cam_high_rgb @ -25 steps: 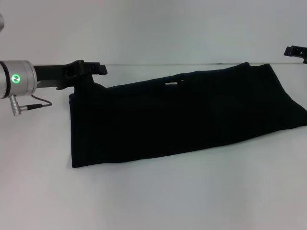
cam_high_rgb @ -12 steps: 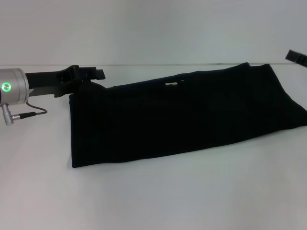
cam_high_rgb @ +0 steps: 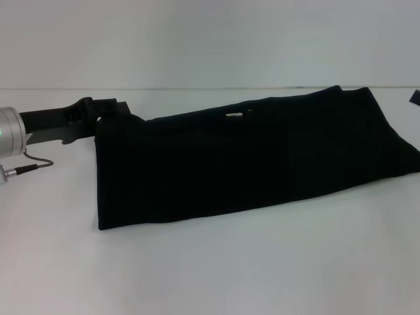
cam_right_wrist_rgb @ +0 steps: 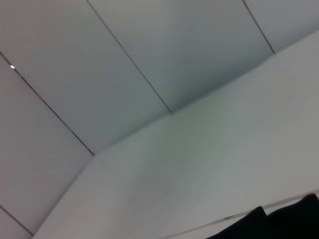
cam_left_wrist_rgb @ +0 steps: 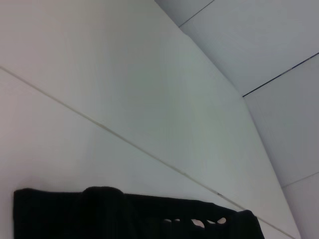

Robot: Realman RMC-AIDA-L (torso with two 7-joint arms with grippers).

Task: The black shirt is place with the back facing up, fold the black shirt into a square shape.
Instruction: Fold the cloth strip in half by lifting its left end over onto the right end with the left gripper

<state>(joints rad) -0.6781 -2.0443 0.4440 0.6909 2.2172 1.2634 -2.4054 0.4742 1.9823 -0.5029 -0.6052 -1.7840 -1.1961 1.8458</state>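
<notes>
The black shirt lies on the white table as a long folded band, running from near left to far right, with a small pale gap at its far edge. My left gripper hovers by the shirt's far left corner, its arm reaching in from the left. Only a dark sliver of my right gripper shows at the right edge, beyond the shirt's far right end. The left wrist view catches an edge of the shirt, and the right wrist view a corner of the shirt. Neither wrist view shows fingers.
The white table stretches wide in front of the shirt. Its far edge meets a pale wall just behind the shirt. A thin cable hangs from the left wrist.
My left gripper has drawn back to the left, closer to the shirt's far left corner. My right gripper has slid right, almost out of the head view. The shirt has stayed put.
</notes>
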